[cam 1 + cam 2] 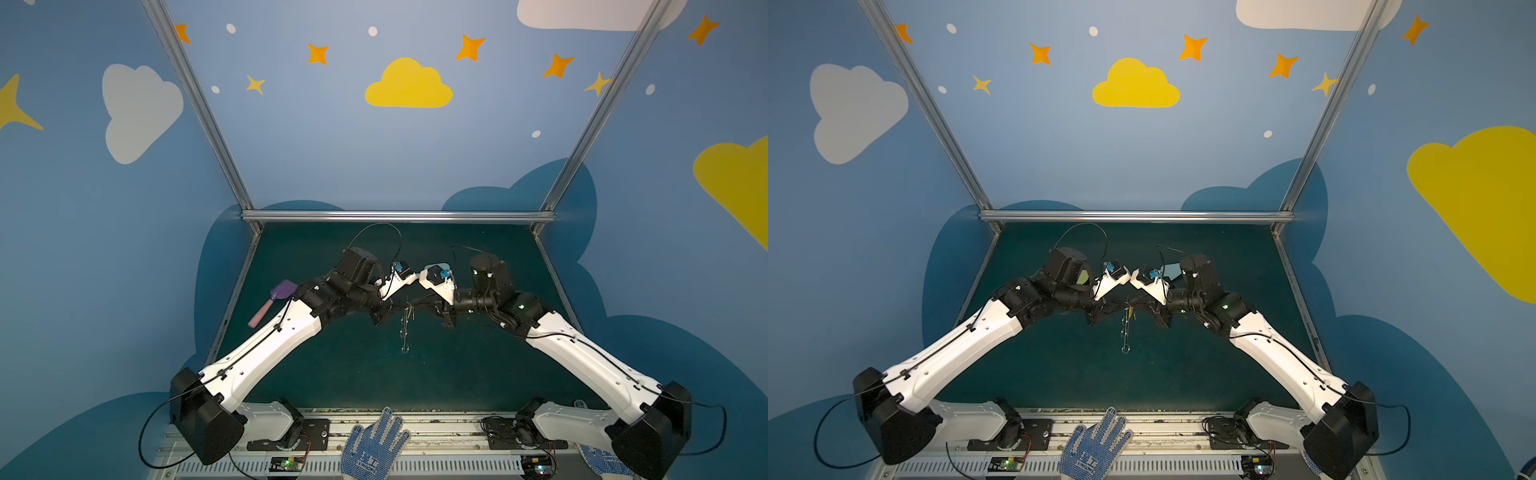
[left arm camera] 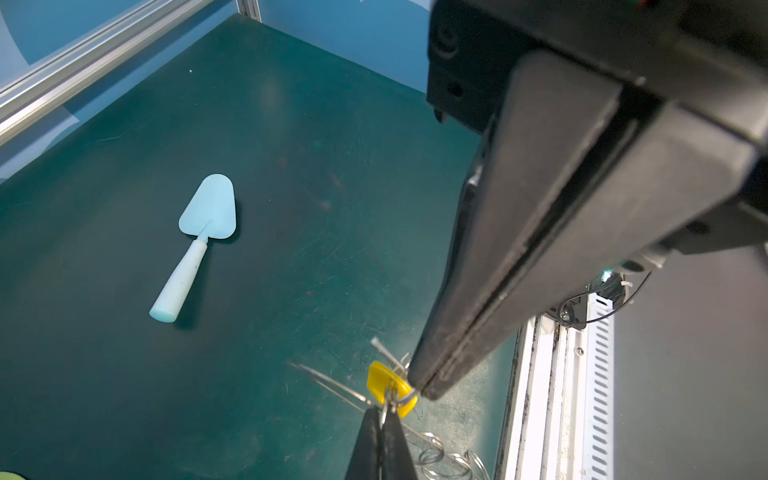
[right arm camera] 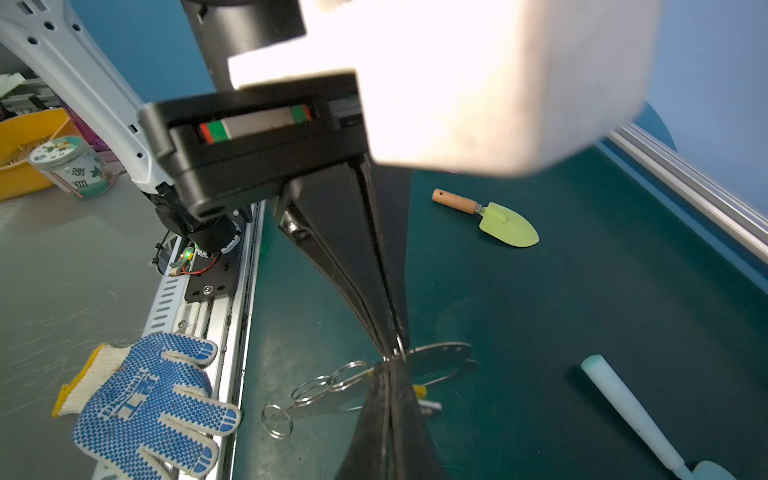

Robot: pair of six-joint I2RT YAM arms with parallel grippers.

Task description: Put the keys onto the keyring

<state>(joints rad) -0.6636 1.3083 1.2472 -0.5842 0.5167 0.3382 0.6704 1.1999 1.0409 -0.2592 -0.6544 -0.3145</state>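
Both grippers meet tip to tip above the middle of the green mat. The keyring (image 3: 440,353), a flat grey plate seen almost edge on, hangs between them, with a chain of metal rings (image 1: 405,332) dangling down. My left gripper (image 2: 384,409) is shut on a small ring at the plate's edge. The keys show as a yellow tag (image 2: 386,382) on a split ring, the key's silver blade poking out beside it. My right gripper (image 3: 388,365) is shut on that split ring, as its tip (image 2: 419,388) shows in the left wrist view. In both top views the grip itself is too small to read.
A purple toy shovel with a pink handle (image 1: 274,301) lies at the mat's left. A light blue shovel (image 2: 199,245) and a green one with a wooden handle (image 3: 498,220) lie farther back. A blue-dotted glove (image 1: 374,444) rests on the front rail (image 1: 436,428). Aluminium frame bars (image 1: 395,216) border the mat.
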